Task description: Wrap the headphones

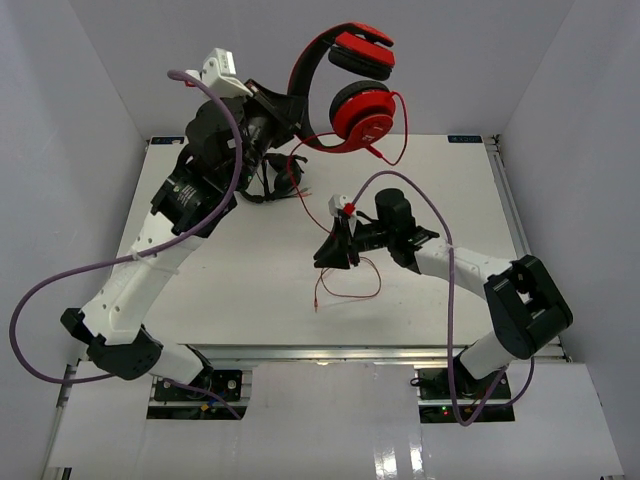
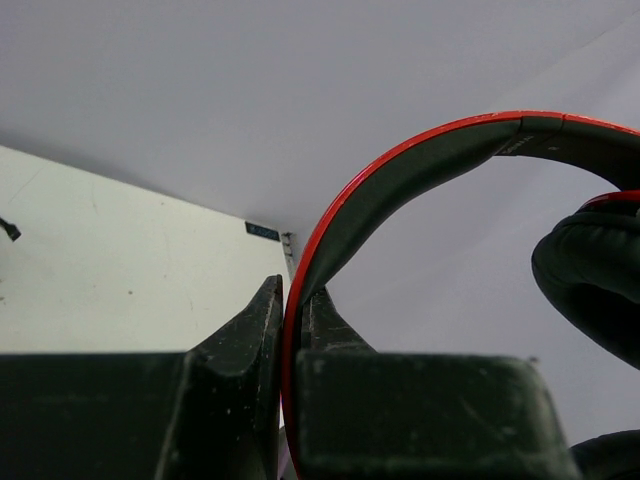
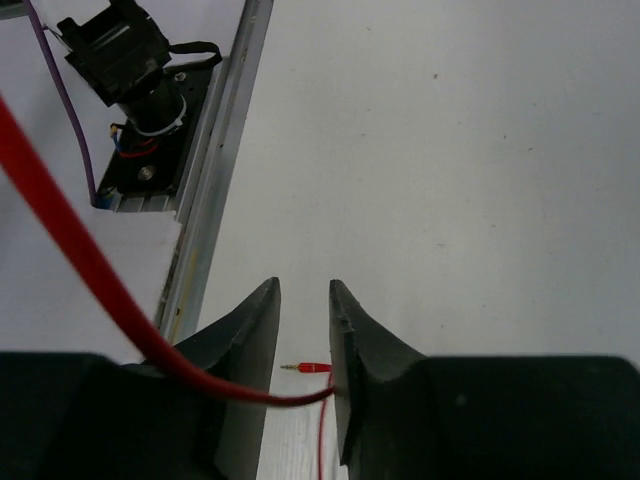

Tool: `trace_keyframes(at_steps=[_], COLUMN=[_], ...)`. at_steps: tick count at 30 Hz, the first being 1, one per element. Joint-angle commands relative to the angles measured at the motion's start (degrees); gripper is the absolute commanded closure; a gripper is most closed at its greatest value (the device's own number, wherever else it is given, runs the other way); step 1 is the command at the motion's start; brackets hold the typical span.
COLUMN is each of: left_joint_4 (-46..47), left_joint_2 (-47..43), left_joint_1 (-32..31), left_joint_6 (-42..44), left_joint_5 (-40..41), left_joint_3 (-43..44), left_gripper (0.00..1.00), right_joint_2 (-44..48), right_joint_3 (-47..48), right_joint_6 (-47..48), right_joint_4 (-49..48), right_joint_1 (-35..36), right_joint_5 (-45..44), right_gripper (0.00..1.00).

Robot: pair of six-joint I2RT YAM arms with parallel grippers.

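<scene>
While held above the table (image 1: pixel 250 290), headphones (image 1: pixel 360 110): clamped at the headband by the left gripper (image 2: pixel 293 292).
Right gripper (image 3: pixel 303 290): jaws set narrowly apart, cable (image 3: pixel 80 250) threaded between them.

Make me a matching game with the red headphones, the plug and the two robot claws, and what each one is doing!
Things:
1. headphones
2. plug
3. left gripper
4. right gripper

States:
A. lying on the table
B. jaws apart around the cable
C. up in the air
D. shut on the headband

Pairs: 1-C, 2-A, 3-D, 4-B
</scene>
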State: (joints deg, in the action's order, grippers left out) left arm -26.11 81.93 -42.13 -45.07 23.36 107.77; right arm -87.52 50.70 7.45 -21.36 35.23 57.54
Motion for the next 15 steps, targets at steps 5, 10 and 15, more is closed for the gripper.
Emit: trace_keyframes(at_steps=[5,10,15], left_joint_4=[1.32,2.98,6.25], left_joint_2=[-5.42,-6.89,-7.55], left_joint_1=[-0.22,-0.21,-0.15], left_joint_6=[14.37,23.03,27.59], left_joint_5=[11.84,16.64,18.7], left_joint_3=[9.37,5.1,-0.56], left_gripper=[1.0,1.0,1.0], right_joint_2=[13.9,23.27,28.09], right_joint_3=[-8.76,-9.66,-9.27], right_joint_6=[7.37,8.84,8.68], right_joint_4=[0.44,7.47,10.45], right_joint_1=[-7.52,-19.78,-27.64], right_joint_5=[11.89,17.77,23.33], right_gripper=[0.92,0.92,0.92])
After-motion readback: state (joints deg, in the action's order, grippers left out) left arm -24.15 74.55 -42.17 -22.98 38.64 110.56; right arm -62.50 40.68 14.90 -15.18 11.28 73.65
